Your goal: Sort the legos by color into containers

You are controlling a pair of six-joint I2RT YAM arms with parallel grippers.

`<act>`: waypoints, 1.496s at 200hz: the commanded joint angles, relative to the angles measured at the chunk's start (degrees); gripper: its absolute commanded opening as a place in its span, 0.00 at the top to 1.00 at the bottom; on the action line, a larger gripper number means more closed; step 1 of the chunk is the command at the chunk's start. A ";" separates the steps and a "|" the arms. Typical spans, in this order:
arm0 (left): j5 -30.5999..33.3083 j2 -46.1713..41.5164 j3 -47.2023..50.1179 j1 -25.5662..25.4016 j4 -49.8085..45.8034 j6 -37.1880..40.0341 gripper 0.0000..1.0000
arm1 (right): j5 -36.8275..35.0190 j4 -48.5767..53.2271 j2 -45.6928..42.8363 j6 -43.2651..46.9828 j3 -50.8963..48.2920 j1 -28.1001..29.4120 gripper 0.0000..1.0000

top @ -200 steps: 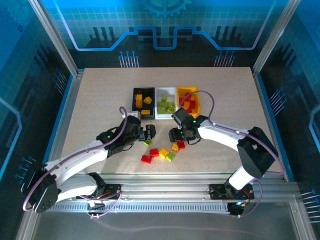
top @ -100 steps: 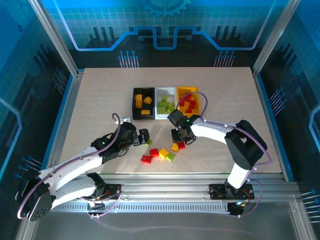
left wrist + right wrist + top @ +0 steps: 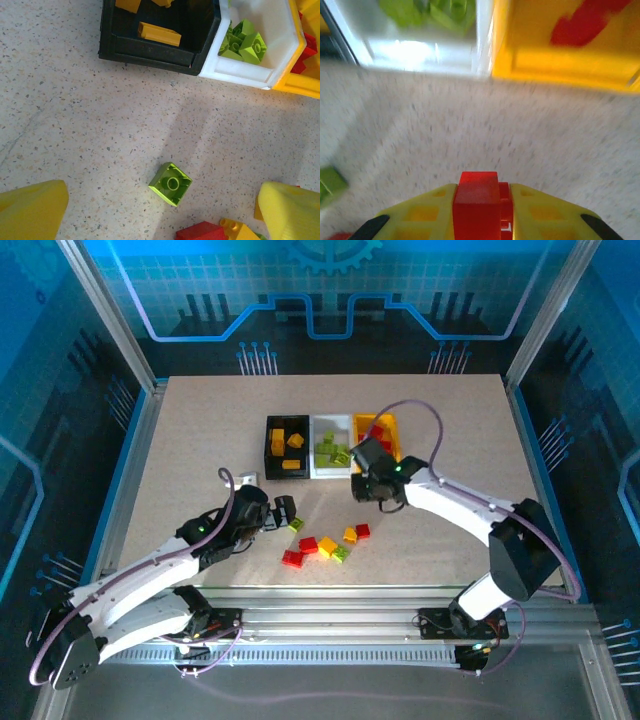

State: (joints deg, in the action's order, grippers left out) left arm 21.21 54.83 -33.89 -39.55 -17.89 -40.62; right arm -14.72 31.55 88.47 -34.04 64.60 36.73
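My right gripper (image 3: 364, 486) is shut on a red lego (image 3: 477, 200) and hangs just in front of the yellow-orange bin (image 3: 372, 419), near its seam with the white bin (image 3: 330, 469). In the right wrist view the yellow-orange bin (image 3: 560, 65) holds red bricks and the white bin (image 3: 415, 50) holds green ones. My left gripper (image 3: 287, 513) is open low over the table, its yellow fingers (image 3: 30, 210) either side of a lime green lego (image 3: 170, 183) lying studs down. The black bin (image 3: 268, 450) holds yellow-orange bricks.
Several loose legos lie in a cluster near the front: red (image 3: 292, 558), yellow-orange (image 3: 327, 546), green (image 3: 341, 554) and another red (image 3: 362, 530). In the left wrist view the black bin (image 3: 150, 56), white bin (image 3: 240, 79) and yellow-orange bin (image 3: 300, 87) stand side by side ahead.
My right gripper has lifted away from the loose cluster with the red lego and moved back toward the bins. My left gripper has drawn slightly left and nearer, staying over the green lego.
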 commanded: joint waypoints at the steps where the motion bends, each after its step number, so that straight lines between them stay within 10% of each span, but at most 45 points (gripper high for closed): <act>1: 1.06 -1.17 1.02 -0.10 -1.08 -0.79 0.01 | -2.07 1.85 0.10 1.99 5.66 -4.42 0.72; 96: -0.97 -1.93 0.75 -0.10 -4.04 -0.69 0.01 | -3.08 10.28 27.75 3.11 34.76 -13.08 0.67; 126: -1.78 -2.63 0.75 -0.11 -5.08 -0.35 0.01 | -1.91 10.47 29.10 2.49 36.95 -13.19 0.51; 214: -12.64 2.84 -4.90 -0.55 -13.52 6.09 0.01 | 2.48 3.34 14.30 0.27 21.83 -10.89 0.33; 299: -8.67 23.54 -7.68 -14.97 -16.21 6.99 0.03 | 4.04 -0.96 7.55 -1.15 9.84 -10.89 0.31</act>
State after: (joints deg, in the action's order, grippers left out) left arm 10.31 74.76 -39.64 -51.83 -33.21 -34.41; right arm -11.31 32.36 98.56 -34.11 75.26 25.58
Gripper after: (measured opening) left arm 0.975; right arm 0.685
